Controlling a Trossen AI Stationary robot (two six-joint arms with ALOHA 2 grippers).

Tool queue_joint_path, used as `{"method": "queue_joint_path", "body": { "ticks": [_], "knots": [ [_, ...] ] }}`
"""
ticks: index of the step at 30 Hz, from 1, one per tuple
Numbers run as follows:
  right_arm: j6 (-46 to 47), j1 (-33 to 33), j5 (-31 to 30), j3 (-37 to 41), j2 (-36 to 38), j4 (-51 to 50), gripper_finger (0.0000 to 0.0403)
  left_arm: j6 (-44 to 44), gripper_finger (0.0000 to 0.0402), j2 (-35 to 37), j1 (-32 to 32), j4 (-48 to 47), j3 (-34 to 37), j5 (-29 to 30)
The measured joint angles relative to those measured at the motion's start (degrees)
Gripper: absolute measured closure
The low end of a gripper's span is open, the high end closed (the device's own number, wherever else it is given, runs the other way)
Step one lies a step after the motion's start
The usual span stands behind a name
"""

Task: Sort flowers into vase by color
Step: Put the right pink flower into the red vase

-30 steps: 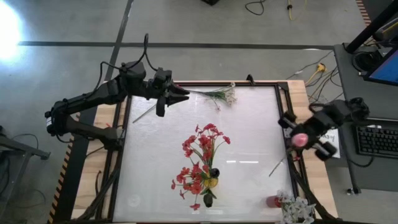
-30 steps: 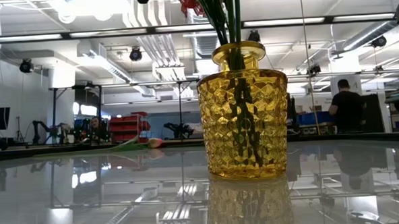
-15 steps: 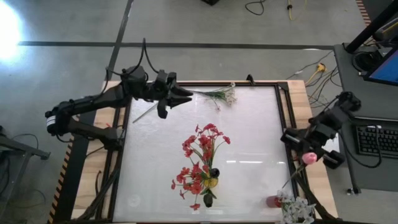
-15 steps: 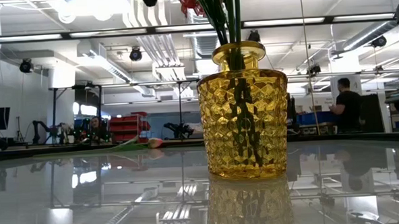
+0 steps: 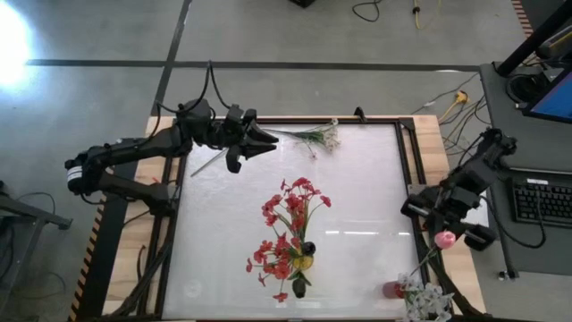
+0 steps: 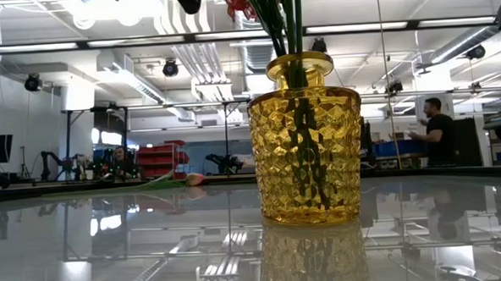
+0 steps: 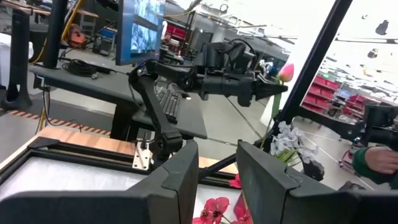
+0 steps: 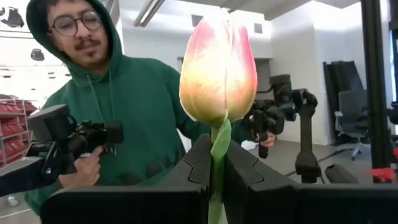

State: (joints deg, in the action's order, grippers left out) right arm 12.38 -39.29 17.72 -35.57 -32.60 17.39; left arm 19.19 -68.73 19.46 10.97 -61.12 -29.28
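The right gripper [image 5: 444, 234], at the table's four o'clock edge, pinches the green stem of a pink tulip bud [image 8: 218, 70], cream low on its petals, rosier at the tip. The left gripper [image 5: 261, 142], at eleven o'clock, is parted and empty. Red flowers [image 5: 288, 225] stand in the faceted yellow vase [image 6: 306, 152] at centre.

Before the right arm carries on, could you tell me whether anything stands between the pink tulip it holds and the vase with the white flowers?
Nothing visible does. The right gripper is shut on the pink tulip at the table's right edge, and the white flowers in their vase stand close by at the near right corner. The gap between them shows only the tulip's own stem.
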Motion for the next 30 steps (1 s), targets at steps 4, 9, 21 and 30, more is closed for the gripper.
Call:
{"method": "queue_joint_path", "body": {
  "ticks": [4,9,21,30],
  "knots": [
    [-0.8,-1.1,-1.6,0.0,-1.7,3.4,0.0390,0.0,0.0303,0.0,0.0,0.0,0.0,0.0],
    [-2.5,-2.6,-2.8,0.0,-2.5,5.5,0.0390,1.0,0.0303,0.0,0.0,0.0,0.0,0.0],
    [-1.8,-4.5,-3.8,0.1,-2.0,10.6,0.0390,1.7,0.0303,0.0,0.0,0.5,0.0,-0.4],
    [-1.7,-7.2,-3.8,2.0,-2.0,9.9,0.0390,2.2,0.0303,0.0,0.0,0.6,0.0,-0.5]
  ]
}}
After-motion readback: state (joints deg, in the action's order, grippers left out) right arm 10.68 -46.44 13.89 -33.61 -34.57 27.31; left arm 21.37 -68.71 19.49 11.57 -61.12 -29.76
